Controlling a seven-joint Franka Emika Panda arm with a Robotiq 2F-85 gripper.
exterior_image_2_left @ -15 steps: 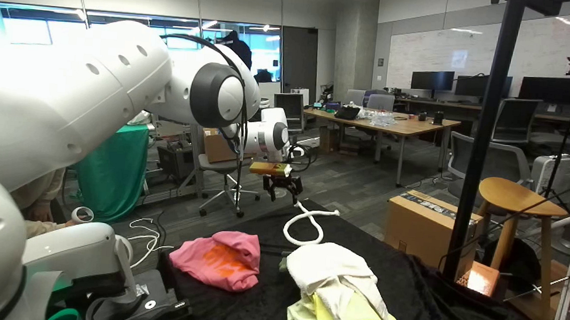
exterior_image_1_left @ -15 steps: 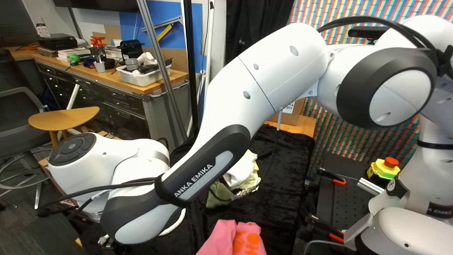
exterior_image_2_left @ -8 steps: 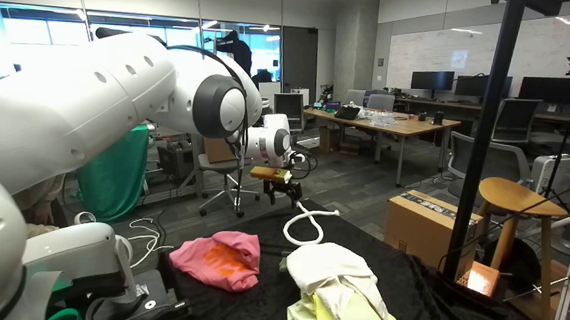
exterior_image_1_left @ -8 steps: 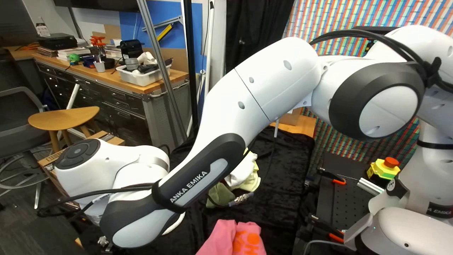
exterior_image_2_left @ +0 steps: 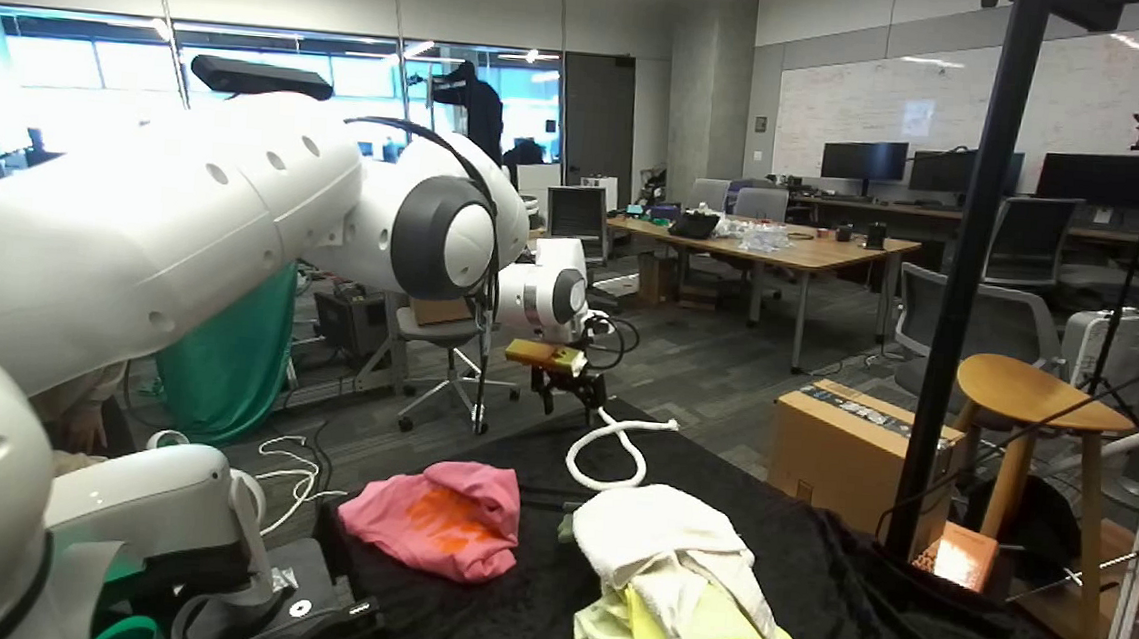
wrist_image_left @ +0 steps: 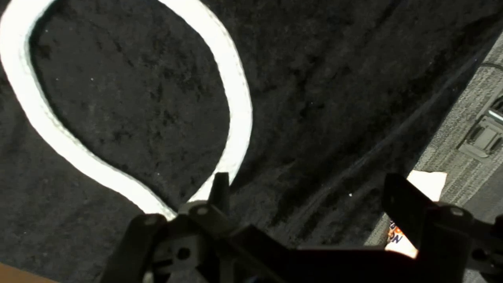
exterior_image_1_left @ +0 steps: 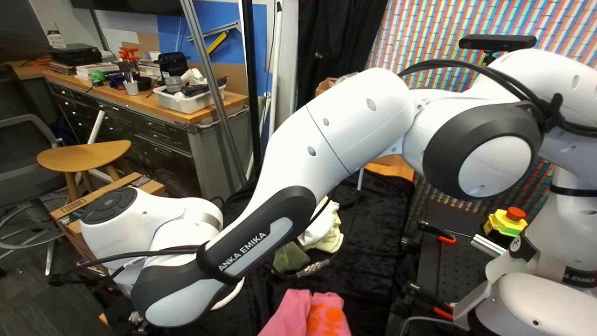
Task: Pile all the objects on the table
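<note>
Pink cloth (exterior_image_2_left: 430,520): leftmost in an exterior view, crumpled, orange-printed, lying on the black-covered table (exterior_image_2_left: 871,601) apart from the heap (exterior_image_2_left: 682,573); I judge it 1 of 2 items not yet piled.
Gripper (wrist_image_left: 308,182): its 2 fingers (wrist_image_left: 221,188) stand spread wide, pinching nothing, above the table near its edge; probably parted so as to go around the white rope (wrist_image_left: 240,110).
Green cloth (exterior_image_2_left: 567,528): only an edge shows there, just beside the white towel (exterior_image_2_left: 650,526); probably tucked under as part of the base.
White rope: on the table, in a loose loop that crosses itself, which should leave strands easy to grasp; in the wrist view 1 strand passes behind a finger rather than between the 2, so a sideways shift seems called for before closing. Whether they touch I cannot tell.
White towel: draped over the yellow towel (exterior_image_2_left: 708,635), topping the heap; its broad, soft surface would likely take the rope without letting it roll away.
Yellow towel: bunched and partly covered by the white, so it probably serves as support from below.
Black-covered table: runs on to the right of the heap; its dark cover perhaps makes pale things stand out.
</note>
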